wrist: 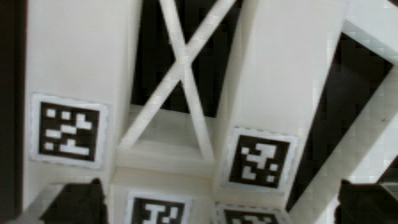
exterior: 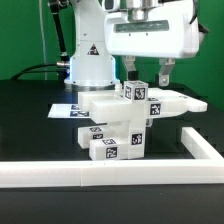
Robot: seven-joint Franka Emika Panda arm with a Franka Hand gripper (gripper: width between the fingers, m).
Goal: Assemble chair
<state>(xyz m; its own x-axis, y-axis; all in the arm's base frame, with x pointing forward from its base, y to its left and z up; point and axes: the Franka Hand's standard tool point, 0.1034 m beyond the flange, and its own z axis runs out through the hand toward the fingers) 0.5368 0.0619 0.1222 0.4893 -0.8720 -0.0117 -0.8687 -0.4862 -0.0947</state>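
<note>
At about nine o'clock from the chair in the exterior view, the marker board [exterior: 68,108] lies flat on the black table [exterior: 25,120], its printed tags partly hidden behind the white parts. Behind it, toward eleven o'clock, stands the arm's white base [exterior: 88,62] with a black triangle sign on its front.

At the centre sits the chair [exterior: 118,125], a cluster of blocky white pieces bearing black-and-white square tags. A low block with a tag on its front face lies nearest the camera, at six o'clock of the cluster; taller blocks rise behind it, and a flat panel reaches out from the cluster toward three o'clock, ending in a tapered tip. How the pieces are joined to one another I cannot tell from this angle.

Directly above the cluster, at twelve o'clock, hangs the gripper [exterior: 147,72] beneath its wide white housing. Its two dark fingers [exterior: 129,70] stand apart, one above the topmost tagged block and one off to its right, with a visible gap and nothing clamped between them.

The wrist view looks straight down on the chair [wrist: 178,130]: white bars with two thin crossed struts between them, and square tags on the faces below. The two dark fingertips [wrist: 71,200] show at the edge of that picture, spread wide, probably clear of the plastic, though the picture is blurred there.

Along the near side of the table, from seven o'clock to four o'clock, runs the long white border rail [exterior: 110,177], turning a corner at the exterior view's right.
</note>
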